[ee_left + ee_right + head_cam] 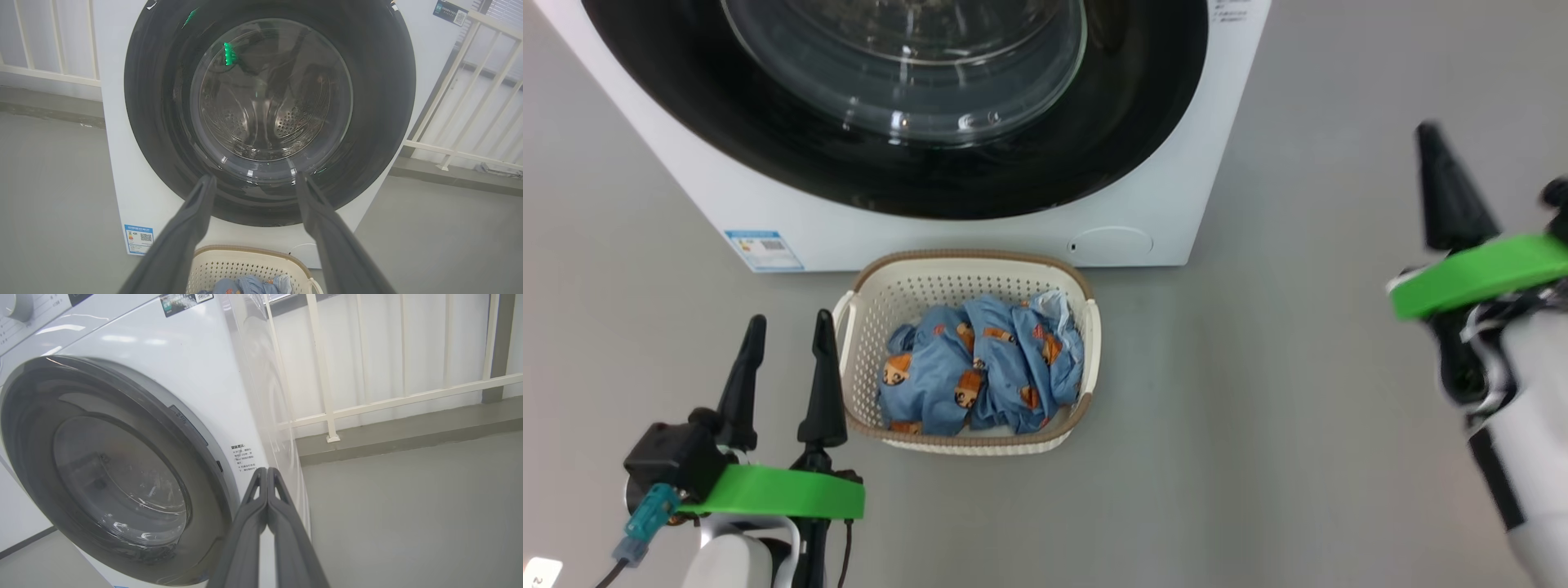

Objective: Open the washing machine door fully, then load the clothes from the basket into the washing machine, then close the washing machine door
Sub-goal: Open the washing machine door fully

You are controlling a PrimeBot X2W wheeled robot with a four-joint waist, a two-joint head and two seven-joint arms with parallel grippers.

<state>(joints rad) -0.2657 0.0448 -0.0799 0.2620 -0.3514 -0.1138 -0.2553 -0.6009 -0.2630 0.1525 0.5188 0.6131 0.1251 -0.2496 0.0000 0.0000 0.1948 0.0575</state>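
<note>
- Right end effector (267,473): clenched on nothing, its two fingers pressed flat together. It points at the front right corner of the washing machine (196,375), just beside the right rim of the washing machine door (118,473). Judgement: the paired fingers serve as one thin probe for catching the door's edge.
- Left end effector (788,327): released, fingers spread wide, empty. It hovers in front of the washing machine, at the left side of the basket (968,257), aimed at the door. Judged to be parked ready for loading.
- Door: slightly ajar, its right edge standing off the washing machine front; opening not yet done.
- Basket: on the floor (1258,408), directly in front of the washing machine below the door. It holds the clothes (980,367) in one crumpled heap, a short lift from the drum (261,126).
- Hard to make out:
  - The right end effector is blurred in the head view.
  - The door's handle recess cannot be read clearly.
  - The washing machine top is cut off in the head view.
  - The garment count cannot be told, because lower folds are hidden.
</note>
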